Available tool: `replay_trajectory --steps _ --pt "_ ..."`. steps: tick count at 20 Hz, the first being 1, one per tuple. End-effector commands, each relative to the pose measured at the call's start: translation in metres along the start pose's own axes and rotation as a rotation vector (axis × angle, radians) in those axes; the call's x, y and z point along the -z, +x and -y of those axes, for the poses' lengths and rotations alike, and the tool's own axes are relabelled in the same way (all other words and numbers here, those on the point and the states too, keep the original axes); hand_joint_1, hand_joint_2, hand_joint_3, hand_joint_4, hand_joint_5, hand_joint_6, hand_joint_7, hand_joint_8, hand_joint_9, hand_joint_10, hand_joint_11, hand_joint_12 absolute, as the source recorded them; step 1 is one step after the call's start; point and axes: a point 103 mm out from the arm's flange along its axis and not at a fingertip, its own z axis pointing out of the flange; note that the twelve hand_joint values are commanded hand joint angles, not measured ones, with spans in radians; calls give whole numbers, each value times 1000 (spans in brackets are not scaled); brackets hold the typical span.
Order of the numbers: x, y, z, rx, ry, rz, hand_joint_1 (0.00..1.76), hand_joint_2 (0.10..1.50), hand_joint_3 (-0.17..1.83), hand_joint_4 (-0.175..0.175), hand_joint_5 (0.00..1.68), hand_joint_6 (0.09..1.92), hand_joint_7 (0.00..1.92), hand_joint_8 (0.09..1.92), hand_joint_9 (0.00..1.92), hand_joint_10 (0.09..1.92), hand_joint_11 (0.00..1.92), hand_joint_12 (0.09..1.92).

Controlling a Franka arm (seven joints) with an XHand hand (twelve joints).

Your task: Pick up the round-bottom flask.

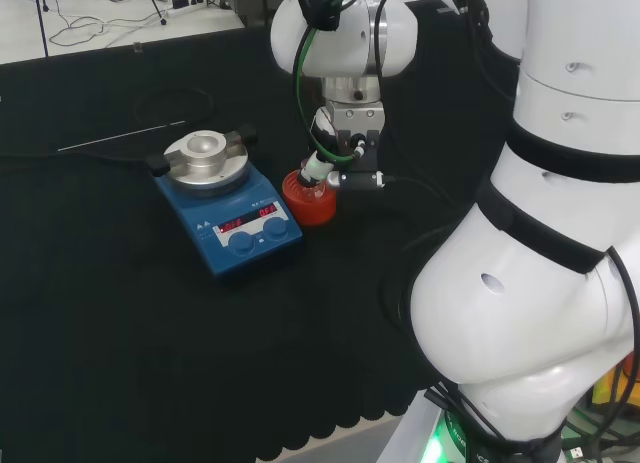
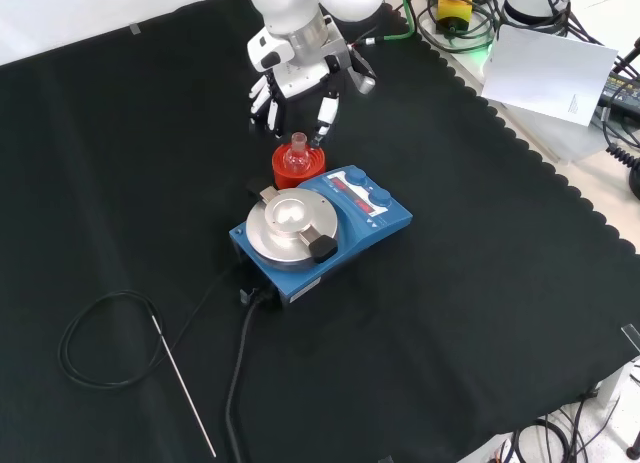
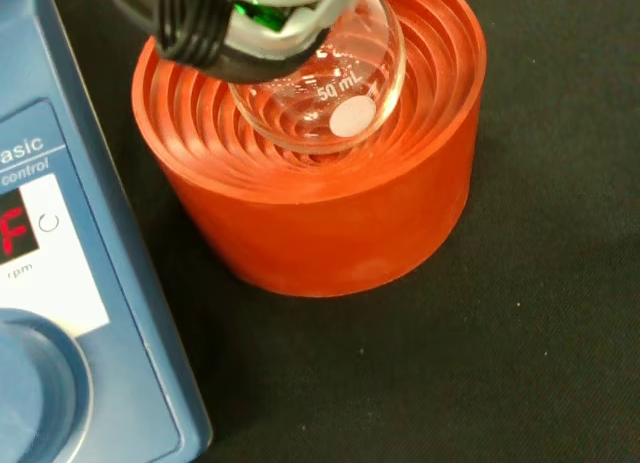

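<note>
The round-bottom flask (image 2: 297, 153), small and of clear glass, sits in a red ribbed stand (image 2: 297, 167) right beside the blue stirrer plate (image 2: 330, 223). In the wrist view its bulb (image 3: 325, 98) rests in the hollow of the red stand (image 3: 320, 198). The hand (image 2: 292, 88) hangs just above and behind the flask's neck, its fingers (image 2: 326, 111) pointing down and spread to either side of it. In the head view the hand (image 1: 345, 148) reaches one finger (image 1: 317, 169) down to the neck over the stand (image 1: 308, 201). Whether any finger touches the glass is unclear.
The stirrer plate (image 1: 230, 223) has a round metal top (image 1: 205, 161) and stands against the stand. A thin metal rod (image 2: 183, 386) on a coiled black cable (image 2: 90, 328) lies on the cloth at the front view's lower left. The cloth's scalloped edge (image 2: 560, 173) runs at the right.
</note>
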Motion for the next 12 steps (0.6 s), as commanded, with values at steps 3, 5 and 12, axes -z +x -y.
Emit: replay_trajectory --steps 3,5,12 --pt "22 6 5 -1 -4 33 1121 686 682 88 1184 842 499 694 714 582 458 1298" --pt "32 8 8 0 -10 38 1123 678 694 85 1187 842 489 689 713 580 459 1297" --pt "64 15 22 19 -26 46 1127 666 710 81 1196 834 470 688 707 578 456 1299"
